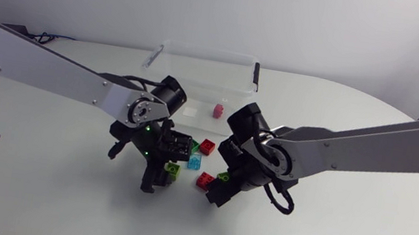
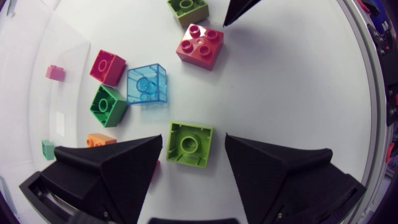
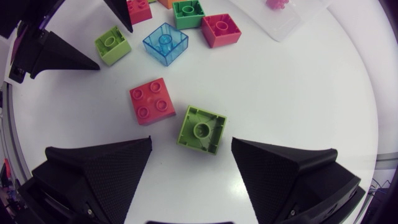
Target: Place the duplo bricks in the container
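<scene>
Clear plastic container (image 1: 203, 50): beyond both grippers, small pink brick (image 1: 215, 111) inside.
Left gripper (image 2: 194, 140): jaws spread wide; lime green square brick (image 2: 189, 144) between them on the table, not pinched.
Right gripper (image 3: 192, 142): jaws spread wide; second lime green brick (image 3: 201, 129) between the tips, not pinched.

Standing here, I can read no writing, number or sign anywhere on the table. The studs of the duplo bricks (image 2: 189, 144) show no lettering that I can make out. A pale rectangular patch (image 2: 60, 120) on the clear container (image 1: 192, 68) might be a label, but nothing on it is legible.
</scene>
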